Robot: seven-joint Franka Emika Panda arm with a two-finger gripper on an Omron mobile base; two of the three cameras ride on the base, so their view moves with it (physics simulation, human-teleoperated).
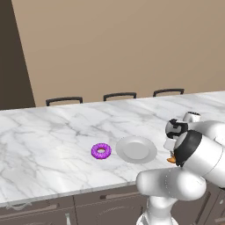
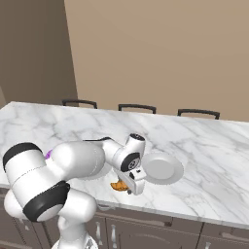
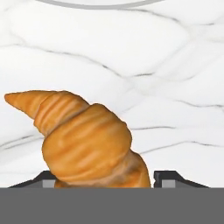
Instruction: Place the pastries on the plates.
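The golden-brown croissant [image 3: 87, 140] lies on the marble counter close in front of the hand camera, and it peeks out beside the arm as an orange bit [image 1: 171, 160] [image 2: 117, 185]. My gripper [image 2: 129, 188] [image 3: 105, 179] points down at it, open, one fingertip [image 3: 49, 179] on each side of its near end. One light-grey plate [image 1: 136, 149] [image 2: 164, 168] sits just beyond the croissant; its rim [image 3: 96, 4] shows at the top of the hand view. The purple-frosted donut [image 1: 101, 151] rests on the counter left of that plate. The second plate is in plain view, right of my gripper.
The marble counter [image 1: 52, 132] runs wide to both sides, its front edge near my base. Three dark chair backs [image 1: 119, 95] stand along its far side before a tan wall.
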